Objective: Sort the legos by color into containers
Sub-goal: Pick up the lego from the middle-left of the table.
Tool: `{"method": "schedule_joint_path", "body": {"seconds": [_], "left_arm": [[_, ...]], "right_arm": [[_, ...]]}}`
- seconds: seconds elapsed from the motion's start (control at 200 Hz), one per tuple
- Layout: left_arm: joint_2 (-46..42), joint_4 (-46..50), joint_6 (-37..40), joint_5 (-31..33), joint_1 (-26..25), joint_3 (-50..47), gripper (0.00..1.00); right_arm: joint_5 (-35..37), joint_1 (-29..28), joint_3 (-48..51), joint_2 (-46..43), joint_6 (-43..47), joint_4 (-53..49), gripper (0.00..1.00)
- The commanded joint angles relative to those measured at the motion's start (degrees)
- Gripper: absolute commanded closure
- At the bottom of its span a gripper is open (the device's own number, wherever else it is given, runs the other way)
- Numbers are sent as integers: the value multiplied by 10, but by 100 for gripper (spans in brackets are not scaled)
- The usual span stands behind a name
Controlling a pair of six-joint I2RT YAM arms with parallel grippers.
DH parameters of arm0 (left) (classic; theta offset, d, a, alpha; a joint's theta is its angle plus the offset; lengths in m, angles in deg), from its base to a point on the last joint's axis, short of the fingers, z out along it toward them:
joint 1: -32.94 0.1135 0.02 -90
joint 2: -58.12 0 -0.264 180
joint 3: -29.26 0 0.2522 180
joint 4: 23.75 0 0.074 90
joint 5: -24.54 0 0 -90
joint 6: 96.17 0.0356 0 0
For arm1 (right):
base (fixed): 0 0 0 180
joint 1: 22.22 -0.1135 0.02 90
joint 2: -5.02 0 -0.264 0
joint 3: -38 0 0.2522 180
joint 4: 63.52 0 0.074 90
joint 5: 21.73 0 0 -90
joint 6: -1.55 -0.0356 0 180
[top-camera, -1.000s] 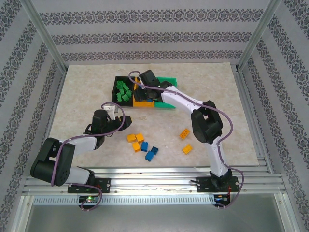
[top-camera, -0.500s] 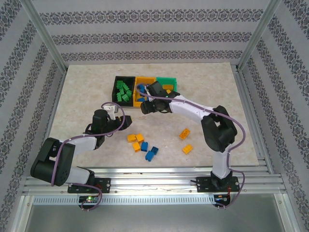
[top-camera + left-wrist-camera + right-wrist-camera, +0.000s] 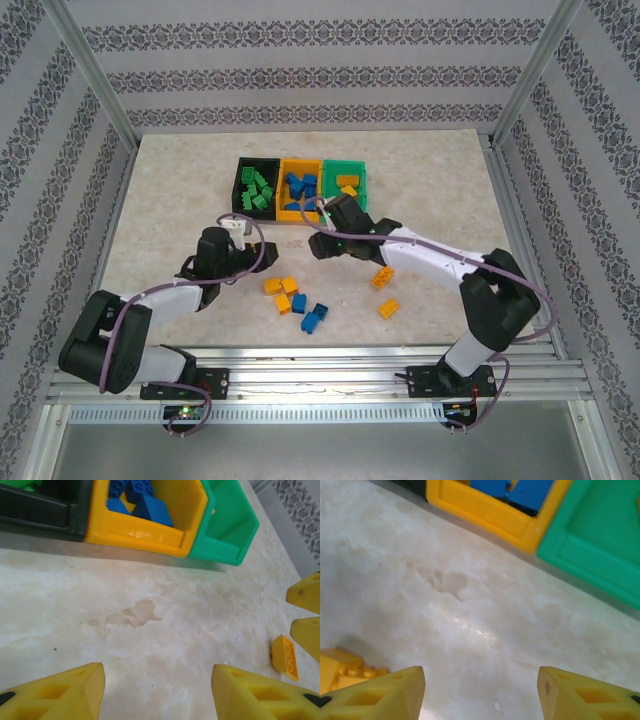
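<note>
I log: left gripper (image 3: 157, 677) fingers (image 3: 60, 692) wide, empty; right gripper (image 3: 480, 680) fingers (image 3: 375, 692) wide, empty; blue studded plastic bricks (image 3: 142, 502) inside orange-yellow rectangular plastic bin (image 3: 145, 532).

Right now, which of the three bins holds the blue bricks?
The middle, orange-yellow bin holds the blue bricks; the black bin on its left holds green bricks, the green bin on its right orange bricks.

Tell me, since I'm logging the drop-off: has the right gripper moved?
Yes. The right gripper pulled back from over the orange-yellow bin toward the loose legos.
</note>
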Motion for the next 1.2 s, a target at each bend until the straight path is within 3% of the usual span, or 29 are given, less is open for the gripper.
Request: {"method": "schedule_joint_path", "body": {"seconds": [0.0,0.345,0.64,0.794,0.914,1.194], "left_arm": [[-30,68,49,52,-46,30,42],[-76,216,43,175,-228,54,42],[-14,394,-12,234,-364,134,42],[39,471,-67,238,-389,183,43],[75,528,-96,284,-395,218,44],[56,546,-119,323,-396,230,43]], "right_arm": [[30,14,39,-58,18,30,39],[-2,120,171,-158,35,62,38],[-24,155,245,-188,17,145,38],[-19,157,277,-203,11,175,38],[-31,159,278,-202,7,177,38],[-56,159,281,-196,0,191,38]]}}
